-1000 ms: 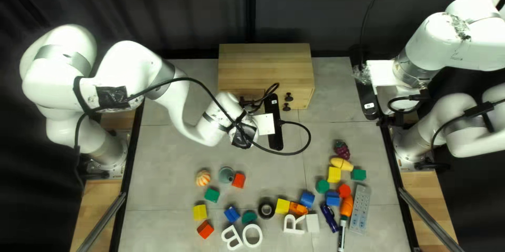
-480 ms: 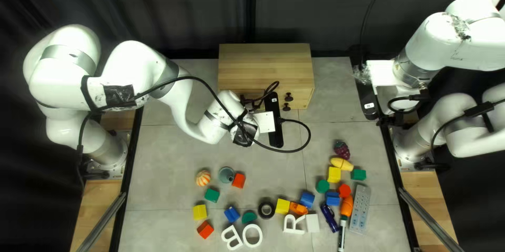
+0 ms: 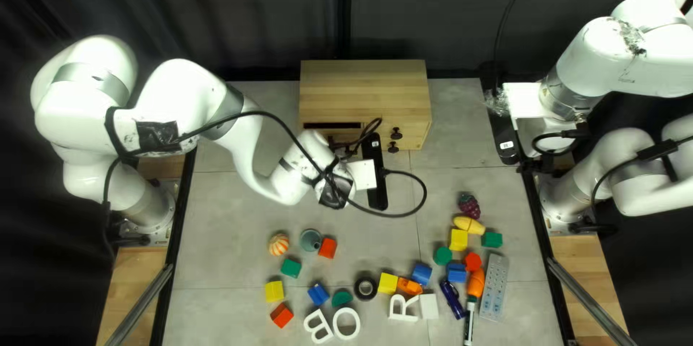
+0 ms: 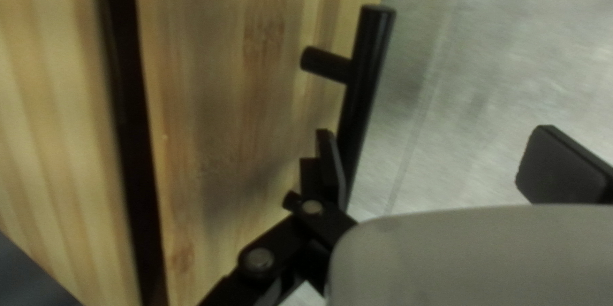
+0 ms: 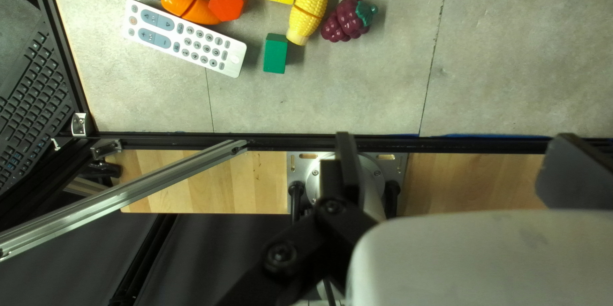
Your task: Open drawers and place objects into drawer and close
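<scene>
The wooden cabinet [image 3: 364,89] stands at the table's far edge, one drawer [image 3: 336,134] slightly out with a dark gap behind its front. At that front, my left gripper [image 3: 363,172] hides its fingertips under the wrist. In the left wrist view my left gripper [image 4: 444,162] is open. One finger is between the drawer front [image 4: 236,101] and the black bar handle [image 4: 370,57], close against the bar; its other finger is well outside. Right of the table is my right gripper [image 3: 525,102], raised; in the right wrist view the right gripper [image 5: 456,168] is open and holds nothing.
Two black knobs [image 3: 395,133] are on the cabinet's right side of the front. Blocks, white letters, a tape roll [image 3: 365,287] and a small cup [image 3: 310,240] lie on the nearer table. A remote [image 3: 494,287], toy corn [image 3: 469,225] and grapes [image 3: 469,206] are at right.
The drawer has come out a little, showing a dark gap behind its front. My left gripper has shifted slightly toward the table's near edge. The right arm has not moved.
</scene>
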`<state>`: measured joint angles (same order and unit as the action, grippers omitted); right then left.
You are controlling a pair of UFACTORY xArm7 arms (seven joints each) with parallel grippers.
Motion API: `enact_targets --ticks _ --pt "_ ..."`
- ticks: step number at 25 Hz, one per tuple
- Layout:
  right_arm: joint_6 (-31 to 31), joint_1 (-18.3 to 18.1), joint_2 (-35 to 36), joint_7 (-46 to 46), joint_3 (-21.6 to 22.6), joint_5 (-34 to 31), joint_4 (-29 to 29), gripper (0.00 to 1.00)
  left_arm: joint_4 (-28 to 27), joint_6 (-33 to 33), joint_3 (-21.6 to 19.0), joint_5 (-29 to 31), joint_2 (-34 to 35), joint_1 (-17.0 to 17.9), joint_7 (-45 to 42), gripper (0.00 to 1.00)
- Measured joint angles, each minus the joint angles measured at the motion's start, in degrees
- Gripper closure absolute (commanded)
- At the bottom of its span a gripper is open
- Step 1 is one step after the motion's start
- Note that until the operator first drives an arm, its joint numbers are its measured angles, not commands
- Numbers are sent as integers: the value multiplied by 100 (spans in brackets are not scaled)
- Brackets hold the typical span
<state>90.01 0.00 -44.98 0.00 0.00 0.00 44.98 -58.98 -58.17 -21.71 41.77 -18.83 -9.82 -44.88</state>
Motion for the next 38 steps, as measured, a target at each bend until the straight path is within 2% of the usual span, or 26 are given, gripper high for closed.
enact_targets --ticks 8,13,20,35,38 --pt "0 0 0 0 0 0 0 0 -271 -586 -278 -370 332 198 272 0" --pt "0 0 0 0 0 0 0 0 6 -286 -255 -519 642 3 559 0" --pt "0 0 0 0 0 0 0 0 374 266 -207 -1099 1035 -383 1457 0" --pt "0 0 0 0 0 0 0 0 403 325 -203 -1186 1102 -429 1620 0" --pt "0 0 0 0 0 0 0 0 363 359 -110 -1026 1007 -488 1609 0"
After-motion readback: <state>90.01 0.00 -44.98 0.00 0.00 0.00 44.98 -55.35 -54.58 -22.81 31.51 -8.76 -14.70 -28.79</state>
